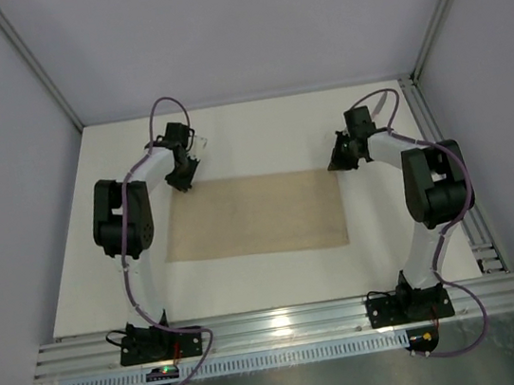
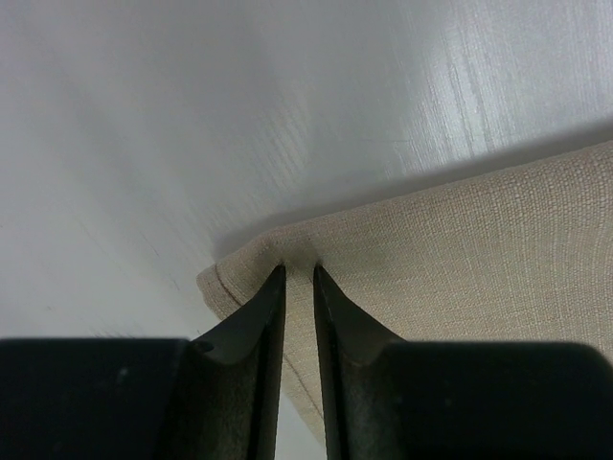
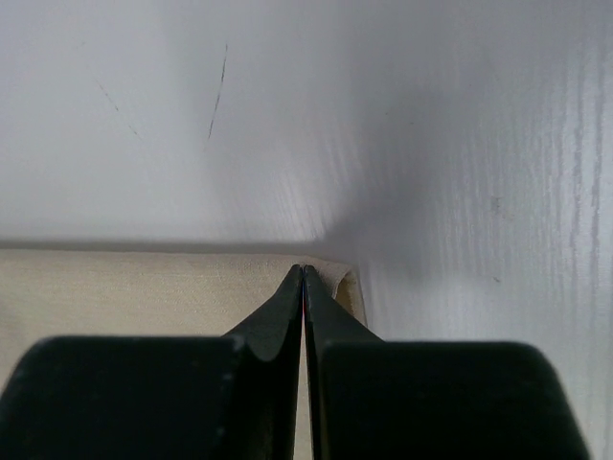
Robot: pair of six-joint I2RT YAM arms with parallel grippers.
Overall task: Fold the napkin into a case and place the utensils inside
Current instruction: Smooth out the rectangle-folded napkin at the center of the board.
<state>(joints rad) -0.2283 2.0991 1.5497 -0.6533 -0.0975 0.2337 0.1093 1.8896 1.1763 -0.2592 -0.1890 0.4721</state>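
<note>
— White tabletop (image 1: 251, 289); napkin (image 1: 256, 217) flat, centred. Grips?
— Left gripper (image 2: 299, 269) pinching far-left corner; right gripper (image 3: 304, 268) pressed together at far-right corner. Keep left still, move right.

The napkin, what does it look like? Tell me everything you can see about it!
The napkin is plain beige woven cloth with no pattern, lying as a wide rectangle in the middle of the white table. Its far left corner curls up slightly, pinched in the left hand. The right hand, closed, sits at the far right corner, where the edge also curls. Whether it grips the cloth is unclear. Nothing lies on the napkin.
</note>
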